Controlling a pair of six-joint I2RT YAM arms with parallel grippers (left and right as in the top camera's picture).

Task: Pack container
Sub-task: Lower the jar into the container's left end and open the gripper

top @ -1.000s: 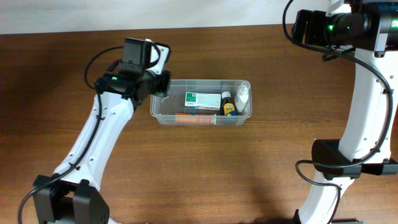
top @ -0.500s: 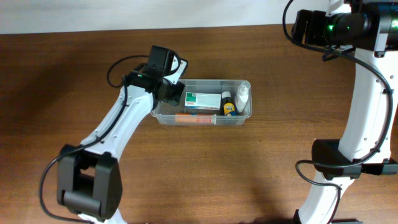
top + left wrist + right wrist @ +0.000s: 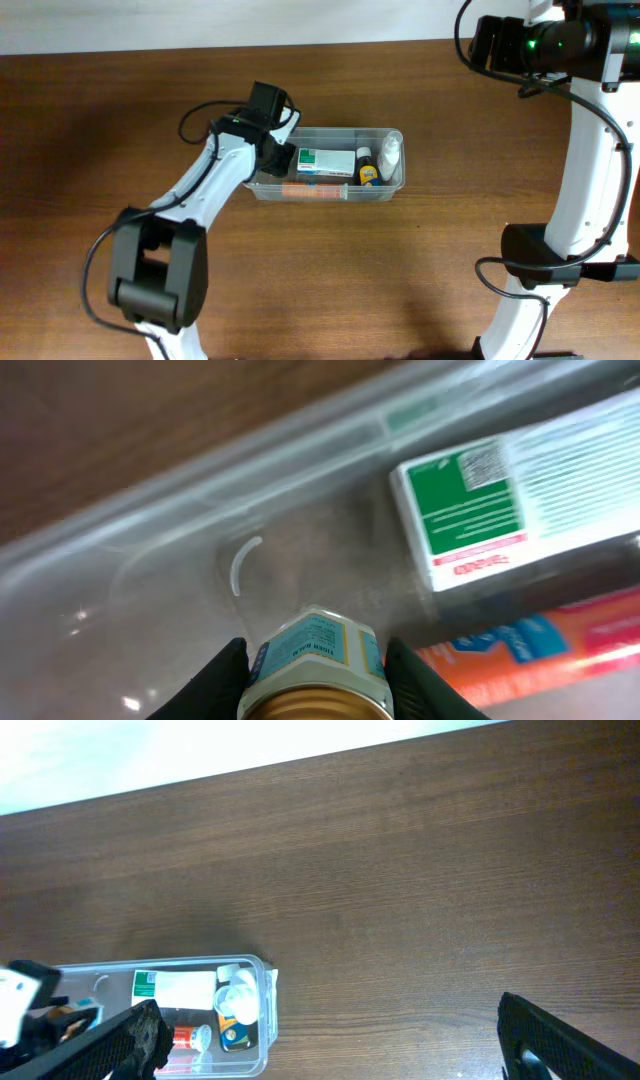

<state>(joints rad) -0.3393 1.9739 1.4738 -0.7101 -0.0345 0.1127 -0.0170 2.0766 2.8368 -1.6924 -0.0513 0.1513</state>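
Pinches a small blue-labelled bottle (image 3: 315, 645) in the left gripper (image 3: 315, 685), low inside the clear container (image 3: 150, 550). Just ahead, to the right: a white-and-green box (image 3: 480, 510) and an orange tube (image 3: 560, 645). Holds the right gripper (image 3: 330, 1020) spread wide, high above the worktop (image 3: 400, 870), container ahead-left of it.

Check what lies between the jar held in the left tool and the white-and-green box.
Nothing: the left wrist view shows only bare container floor between jar and white-and-green box; the orange tube lies aside.
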